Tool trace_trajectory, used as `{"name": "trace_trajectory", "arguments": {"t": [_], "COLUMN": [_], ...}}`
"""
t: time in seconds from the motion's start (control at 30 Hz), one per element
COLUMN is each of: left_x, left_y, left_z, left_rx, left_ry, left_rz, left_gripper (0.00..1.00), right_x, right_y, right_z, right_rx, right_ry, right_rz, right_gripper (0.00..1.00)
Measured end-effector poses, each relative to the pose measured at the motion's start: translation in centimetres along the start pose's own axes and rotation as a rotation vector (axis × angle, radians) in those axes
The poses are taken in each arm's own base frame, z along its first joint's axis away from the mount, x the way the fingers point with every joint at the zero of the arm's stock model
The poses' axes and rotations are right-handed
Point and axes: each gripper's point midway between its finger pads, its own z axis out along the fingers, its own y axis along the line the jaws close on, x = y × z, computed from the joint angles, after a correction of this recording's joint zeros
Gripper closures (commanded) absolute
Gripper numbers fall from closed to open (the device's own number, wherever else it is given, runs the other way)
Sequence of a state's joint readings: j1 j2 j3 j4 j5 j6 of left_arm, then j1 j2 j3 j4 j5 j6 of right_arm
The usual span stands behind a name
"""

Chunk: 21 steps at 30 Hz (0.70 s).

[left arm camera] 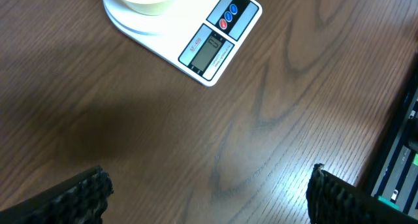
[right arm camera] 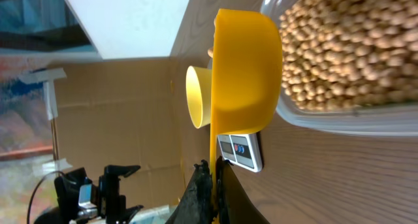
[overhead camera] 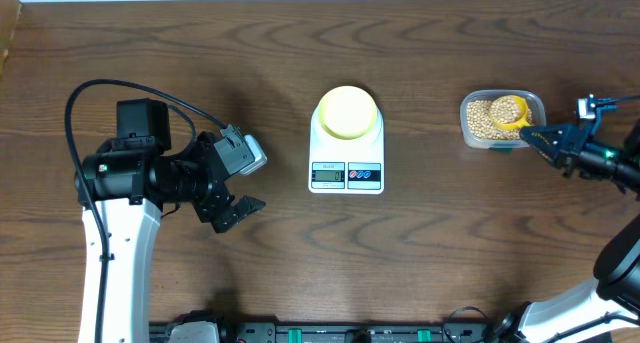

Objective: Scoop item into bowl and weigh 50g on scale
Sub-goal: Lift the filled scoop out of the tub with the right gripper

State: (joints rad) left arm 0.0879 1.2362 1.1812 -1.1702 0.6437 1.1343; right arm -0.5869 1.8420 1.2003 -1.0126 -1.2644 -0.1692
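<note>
The right gripper is clamped on the thin handle of the yellow scoop, its two dark fingers pressed together around it. The scoop's cup is over the clear plastic tub. From overhead the cup sits over the tub with tan beans inside it.

The beans are small, round and tan-beige, packed thickly in the tub and covering its floor. The tub stands at the right of the wooden table, well apart from the scale.

The scale is white, flat and rectangular, at the table's centre, with a small grey display and a red and a blue round button on its front edge. The display's reading is 0. The pale yellow bowl sits on the scale's platform, covering most of it. No beans can be seen in it.

To the left, the left gripper hangs over bare wood with its ribbed black fingers spread wide and nothing between them. It is near the scale's front corner without touching it.
</note>
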Motion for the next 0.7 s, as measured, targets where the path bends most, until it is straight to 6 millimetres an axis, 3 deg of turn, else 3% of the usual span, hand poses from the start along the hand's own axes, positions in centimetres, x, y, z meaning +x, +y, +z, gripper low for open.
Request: {"name": "trace_trajectory", "arguments": {"t": [0.7], "left_x": [0.0], "left_y": [0.0], "left_z": [0.0], "left_rx": [0.000], "left_ry": [0.000], "left_rz": [0.000], "left_gripper": [0.02], "right_x": [3.8], "right_y": [3.7], "right_z": [6.5], "right_rx": [-0.097], "right_ry": [0.202], "right_rz": [-0.087], "right_gripper": [0.99]}}
